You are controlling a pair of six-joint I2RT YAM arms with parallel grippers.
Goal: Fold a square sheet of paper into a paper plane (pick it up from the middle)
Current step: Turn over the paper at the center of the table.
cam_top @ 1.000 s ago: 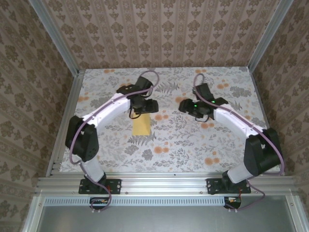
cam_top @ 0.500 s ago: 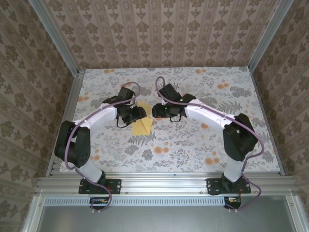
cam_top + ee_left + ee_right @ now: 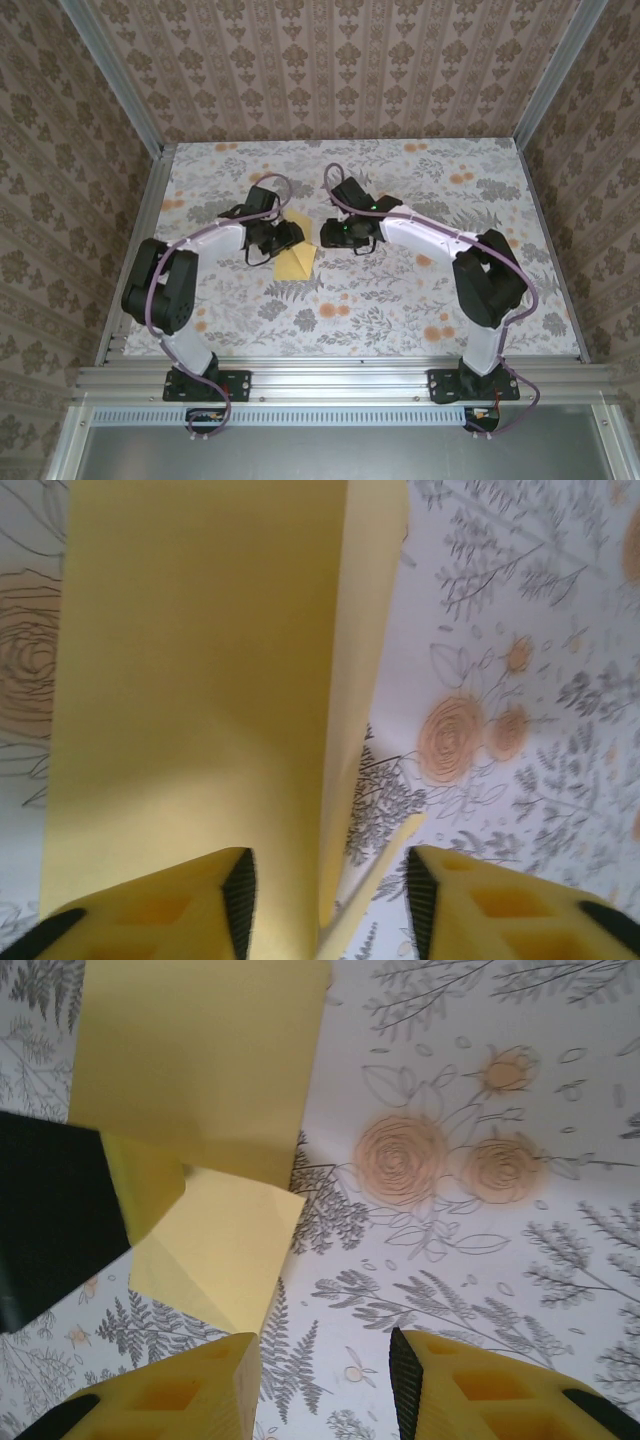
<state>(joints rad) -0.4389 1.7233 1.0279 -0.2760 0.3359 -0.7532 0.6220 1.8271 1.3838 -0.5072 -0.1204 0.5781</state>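
— How do the jaws of the left gripper stand?

— Parted. In its wrist view the yellow sheet runs up between the two yellow fingers. One pad seems to touch the paper's broad face. The other stands off it, with a strip of tablecloth showing in the gap. So the paper sits between them, unclamped.

— And the right gripper?

— Parted too, with nothing but tablecloth between its fingers. It hangs low just beside the sheet, which lies ahead and to the left in its wrist view.

— Where does the sheet lie?

— From above, left of the middle of the tablecloth, between the two grippers and closer to the left one. It is partly folded into a broad panel and a smaller angled flap. One part lies flat toward the near edge, and the part at the left gripper seems lifted.

— Anything touching it?

— In the right wrist view, a fingertip of the left gripper meets the paper where panel and flap join. Just beside the sheet's edge lie orange flower prints.
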